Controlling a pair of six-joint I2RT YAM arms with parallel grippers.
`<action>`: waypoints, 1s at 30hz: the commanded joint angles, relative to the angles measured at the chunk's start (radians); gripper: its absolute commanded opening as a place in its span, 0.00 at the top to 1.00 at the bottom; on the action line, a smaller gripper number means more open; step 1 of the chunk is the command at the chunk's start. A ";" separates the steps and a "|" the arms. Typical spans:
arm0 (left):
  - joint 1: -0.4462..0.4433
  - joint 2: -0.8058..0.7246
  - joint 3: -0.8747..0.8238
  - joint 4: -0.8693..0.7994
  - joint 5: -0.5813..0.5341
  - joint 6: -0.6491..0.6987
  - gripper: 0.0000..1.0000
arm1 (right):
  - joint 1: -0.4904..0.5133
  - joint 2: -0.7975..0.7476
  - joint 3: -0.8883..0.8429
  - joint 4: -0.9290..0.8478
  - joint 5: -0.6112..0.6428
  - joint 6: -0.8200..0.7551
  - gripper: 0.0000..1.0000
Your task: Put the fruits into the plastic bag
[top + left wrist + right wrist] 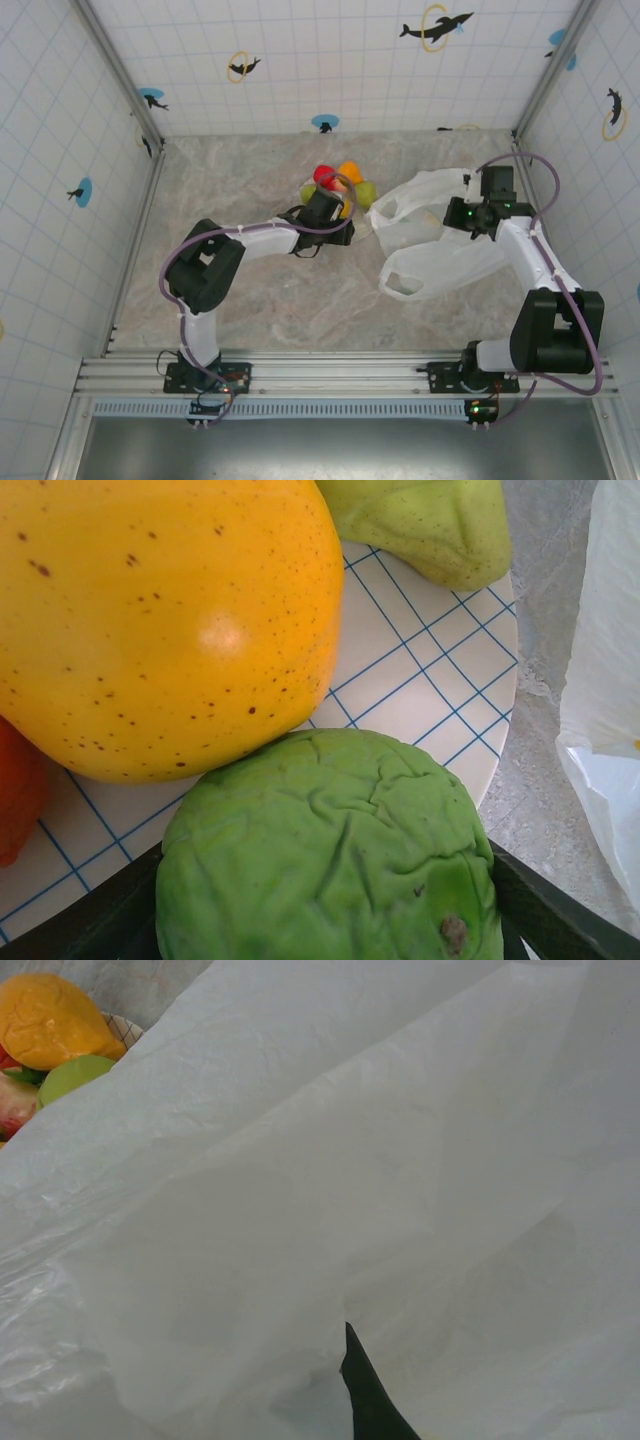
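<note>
The fruits lie heaped on a white blue-gridded plate (430,670): a speckled yellow-orange one (170,620), a pale green pear shape (430,525), a red-orange one (15,790) and a wrinkled green fruit (320,850). From above I see red (323,173), orange (349,170) and green (367,192) ones. My left gripper (325,208) is over the plate's near side, its dark fingers (545,910) closing in on both sides of the wrinkled green fruit. The plastic bag (440,255) lies crumpled right of the plate. My right gripper (468,214) holds its upper part; film (350,1160) hides all but one fingertip (368,1400).
The bag's two loop handles (405,285) point left toward the plate, and its edge (605,700) lies a short way right of the plate's rim. Tiled walls close in the marble table (250,300) on three sides. Bare table stretches in front of both grippers' arms.
</note>
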 commanded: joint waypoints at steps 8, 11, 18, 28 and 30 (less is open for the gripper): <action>-0.013 -0.315 -0.310 0.163 0.209 0.048 0.44 | -0.022 -0.081 -0.007 -0.108 -0.033 0.046 1.00; -0.065 -0.404 -0.416 0.190 0.246 0.096 0.44 | -0.031 -0.102 -0.008 -0.102 -0.062 0.101 1.00; -0.171 -0.430 -0.488 0.257 0.284 0.195 0.45 | -0.032 -0.075 -0.007 -0.077 -0.195 0.171 1.00; -0.216 -0.214 -0.255 0.330 0.257 0.248 0.47 | -0.032 -0.078 -0.006 -0.090 -0.277 0.175 1.00; -0.215 -0.192 -0.224 0.349 0.262 0.250 0.47 | -0.031 -0.081 -0.012 -0.091 -0.290 0.178 1.00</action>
